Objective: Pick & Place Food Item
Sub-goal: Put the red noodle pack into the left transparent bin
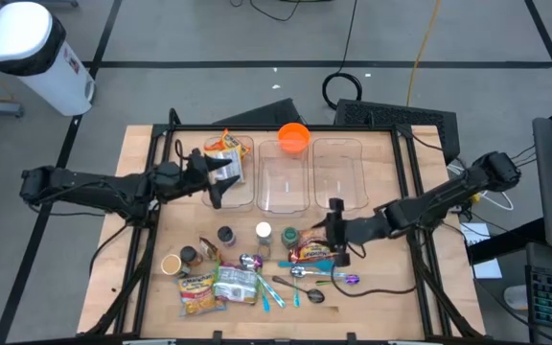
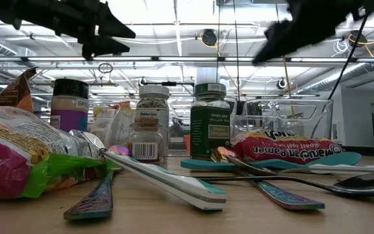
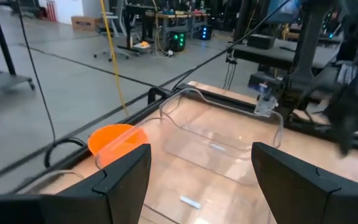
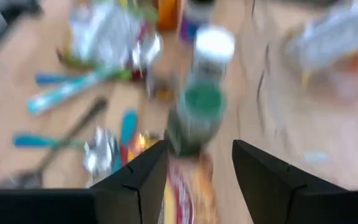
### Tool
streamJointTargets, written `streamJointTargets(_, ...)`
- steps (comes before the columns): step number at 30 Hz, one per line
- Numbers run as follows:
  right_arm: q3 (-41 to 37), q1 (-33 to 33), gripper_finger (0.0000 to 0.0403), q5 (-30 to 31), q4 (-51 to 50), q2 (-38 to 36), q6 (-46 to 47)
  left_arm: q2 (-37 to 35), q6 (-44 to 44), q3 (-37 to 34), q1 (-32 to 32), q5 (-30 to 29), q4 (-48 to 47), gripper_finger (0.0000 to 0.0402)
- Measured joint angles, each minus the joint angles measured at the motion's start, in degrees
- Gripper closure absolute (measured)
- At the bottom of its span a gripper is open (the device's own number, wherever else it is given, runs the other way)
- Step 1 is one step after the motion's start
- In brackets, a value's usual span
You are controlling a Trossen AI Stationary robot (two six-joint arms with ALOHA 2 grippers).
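Right gripper [image 1: 336, 233] open, empty, over blurred ramen packet [image 1: 310, 253] — left gripper [image 1: 217, 178] open above the half-hidden left bin [image 1: 247, 187].

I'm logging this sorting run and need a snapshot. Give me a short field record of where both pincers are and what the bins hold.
left pincer: open, nothing held, over the left clear bin
left bin contents: snack packet
middle bin: no item visible; orange bowl at its far rim
right bin: no item visible
right pincer: open, nothing held, above the ramen packet beside the green-lidded jar
table: spice jars, packets, cutlery
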Motion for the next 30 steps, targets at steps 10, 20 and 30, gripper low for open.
streamJointTargets(10, -4.10, 0.45, 0.0215, -2.54, 8.20, 9.66, -1.84, 0.02, -5.13, 0.00, -0.20, -0.02, -0.26, 0.0119)
streamJointTargets(20, 1.53, 0.34, 0.0183, -7.57, 5.77, 16.94, -1.93, 0.02, -4.78, 0.00, -0.17, 0.31, -0.67, 0.0119)
streamJointTargets(30, 3.61, -0.84, 0.0203, -7.33, 2.25, 20.31, -1.27, 0.02, -4.80, 0.00, -0.17, 0.39, -0.80, 0.0119)
